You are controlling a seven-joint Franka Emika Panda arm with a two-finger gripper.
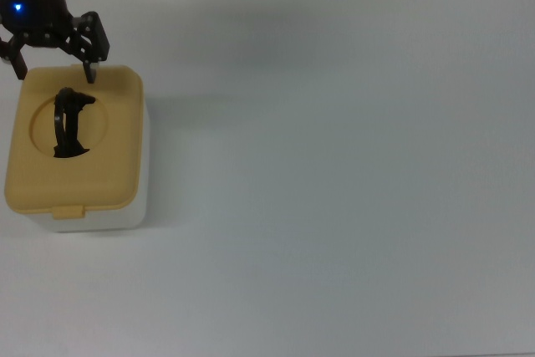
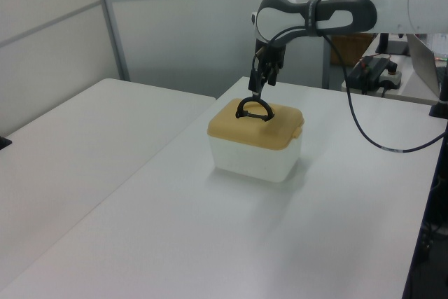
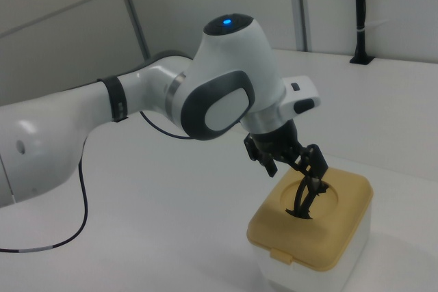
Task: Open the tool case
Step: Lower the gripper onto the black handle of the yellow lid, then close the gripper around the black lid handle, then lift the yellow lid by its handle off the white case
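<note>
The tool case (image 1: 75,144) stands at the top view's left, a white translucent body under a tan-yellow lid (image 2: 257,125) that is down. Its black handle (image 1: 68,123) stands upright in the round recess. A small latch tab (image 1: 68,211) shows on the lid's near edge. My gripper (image 1: 54,71) hangs open over the lid's far edge, one finger over that edge and the other just off its left end, holding nothing. In the left view the gripper (image 2: 256,89) sits just above the handle (image 2: 253,108). In the right view the gripper (image 3: 295,167) hovers over the lid (image 3: 321,227) beside the handle (image 3: 304,200).
The white table (image 1: 334,165) stretches to the top view's right. A second white table (image 2: 84,131) adjoins at the left view's left. A black cable (image 2: 371,124) hangs from the arm, and desk equipment (image 2: 374,71) stands behind. A wall panel (image 2: 175,26) backs the scene.
</note>
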